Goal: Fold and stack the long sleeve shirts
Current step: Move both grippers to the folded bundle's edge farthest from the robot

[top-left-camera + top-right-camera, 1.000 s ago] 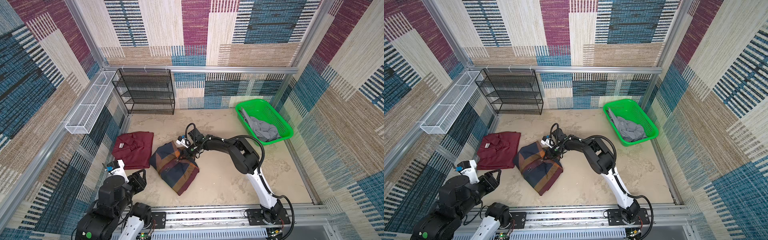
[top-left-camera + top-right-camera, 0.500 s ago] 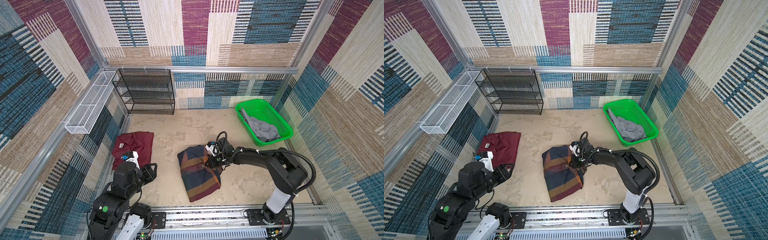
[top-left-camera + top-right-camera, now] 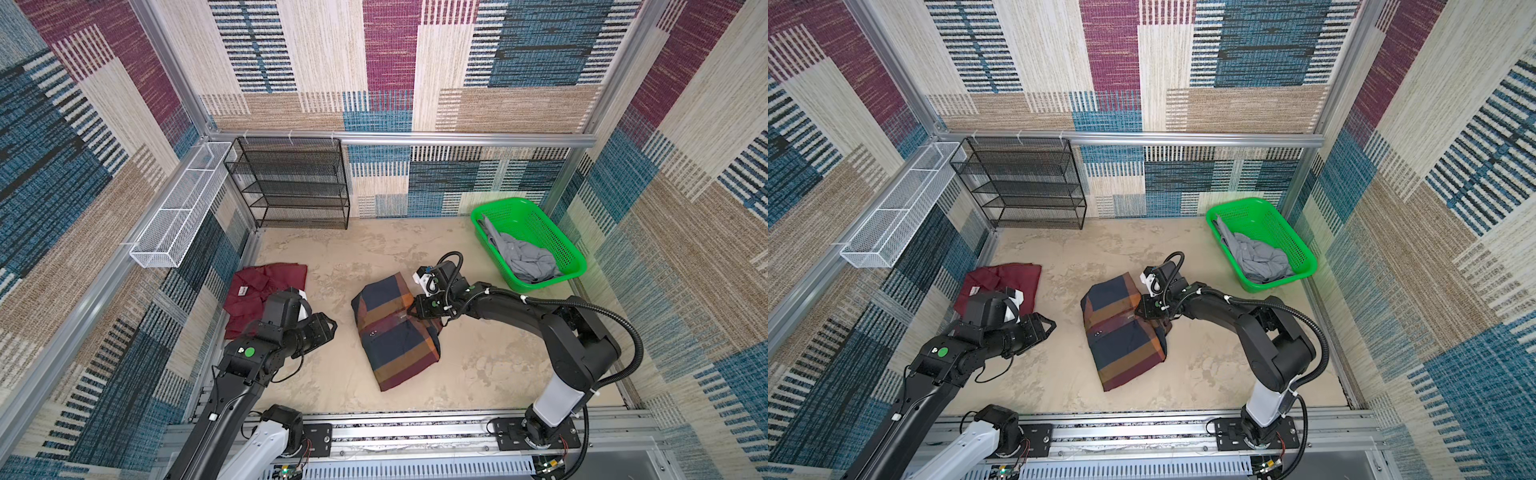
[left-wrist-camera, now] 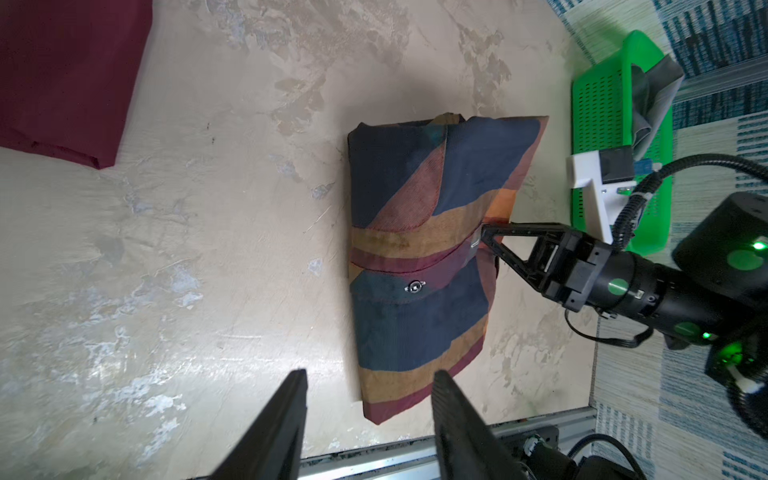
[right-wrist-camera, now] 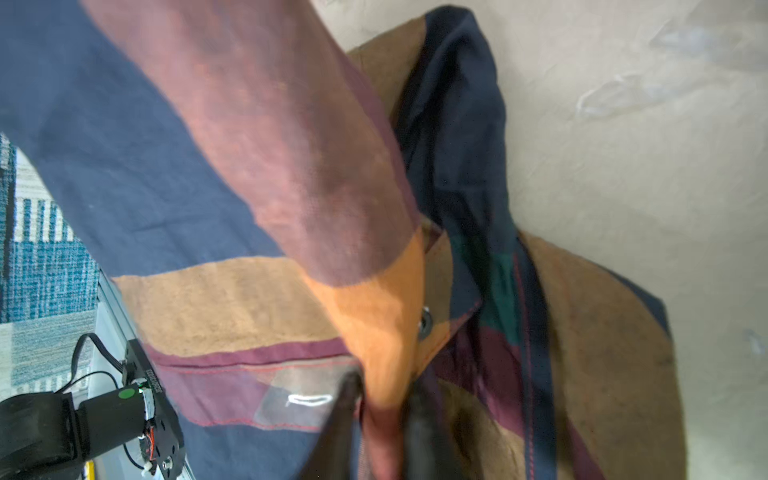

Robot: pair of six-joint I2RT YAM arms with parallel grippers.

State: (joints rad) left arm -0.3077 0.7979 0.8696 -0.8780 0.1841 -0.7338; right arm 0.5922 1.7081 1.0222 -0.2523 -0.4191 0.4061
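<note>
So the plaid shirt (image 3: 395,332) got dragged away from the maroon one (image 3: 257,286) and now lies folded mid-table, so stacking's not done yet, I'd say. The right pincer (image 3: 415,309) sits at its edge with an orange fold between the jaws. Gripping or letting go? Can't tell. The left pincer (image 4: 368,374) hangs spread and empty, near it.

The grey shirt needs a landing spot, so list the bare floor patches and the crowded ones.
Widest bare floor: between the black rack and the plaid shirt, running toward the green basket. Also free: the front right corner, under the right arm. Crowded: the strip between maroon shirt and plaid shirt, where the left end effector hovers.
</note>
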